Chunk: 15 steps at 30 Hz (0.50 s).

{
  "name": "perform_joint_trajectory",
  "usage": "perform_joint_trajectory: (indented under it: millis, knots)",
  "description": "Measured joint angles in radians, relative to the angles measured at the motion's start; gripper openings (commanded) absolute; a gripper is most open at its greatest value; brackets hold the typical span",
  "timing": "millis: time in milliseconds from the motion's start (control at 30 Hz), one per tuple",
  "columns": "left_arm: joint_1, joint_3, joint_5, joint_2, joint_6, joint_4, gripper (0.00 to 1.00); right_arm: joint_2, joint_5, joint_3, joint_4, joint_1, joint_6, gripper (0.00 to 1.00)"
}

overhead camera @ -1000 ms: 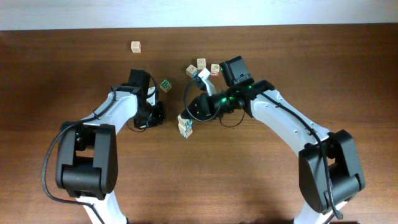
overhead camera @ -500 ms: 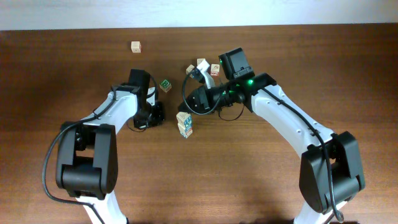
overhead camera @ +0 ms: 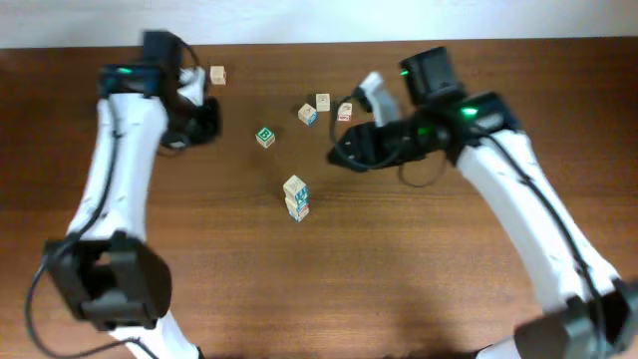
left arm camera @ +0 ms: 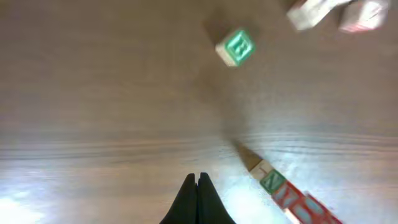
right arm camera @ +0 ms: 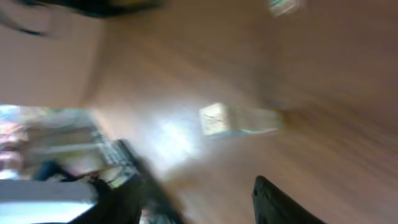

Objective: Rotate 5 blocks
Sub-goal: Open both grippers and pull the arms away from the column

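Left jaws: pressed shut, empty.
Right jaws: parted, gripping nothing.
Stack of blocks [right arm camera: 239, 120]: on the desk [overhead camera: 419, 269] to the left of right jaws.
Green cube [left arm camera: 237, 47]: to the right of left jaws.

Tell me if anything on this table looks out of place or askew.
Nothing looks spilled or damaged. The one oddity is a small tower of blocks mid-table, while the green B cube, the plain cube and three others lie singly at differing angles.
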Motion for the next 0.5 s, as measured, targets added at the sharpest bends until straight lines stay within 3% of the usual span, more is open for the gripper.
perform_joint_trajectory:
  millis: [67,133,167,200,233,500]
  knots:
    - [0.019,0.071,-0.006,-0.052,0.036,-0.051,0.03,-0.066,0.140,0.016,-0.051,-0.008,-0.023,0.73]
    - [0.022,0.124,-0.008,-0.117,0.058,-0.079,0.19,-0.139,0.283,0.019,-0.095,-0.008,-0.035,0.89]
    - [0.020,0.139,-0.008,-0.161,0.065,-0.079,0.55,-0.178,0.350,0.020,-0.108,-0.008,-0.044,0.98]
    - [0.016,0.148,-0.008,-0.207,0.081,-0.080,0.87,-0.209,0.396,0.020,-0.121,-0.008,-0.048,0.98]
    - [0.015,0.150,-0.008,-0.235,0.088,-0.082,0.99,-0.235,0.428,0.020,-0.132,-0.008,-0.048,0.98]
    - [0.013,0.161,-0.004,-0.355,0.087,-0.082,0.99,-0.535,0.621,0.022,-0.247,-0.008,-0.051,0.98]
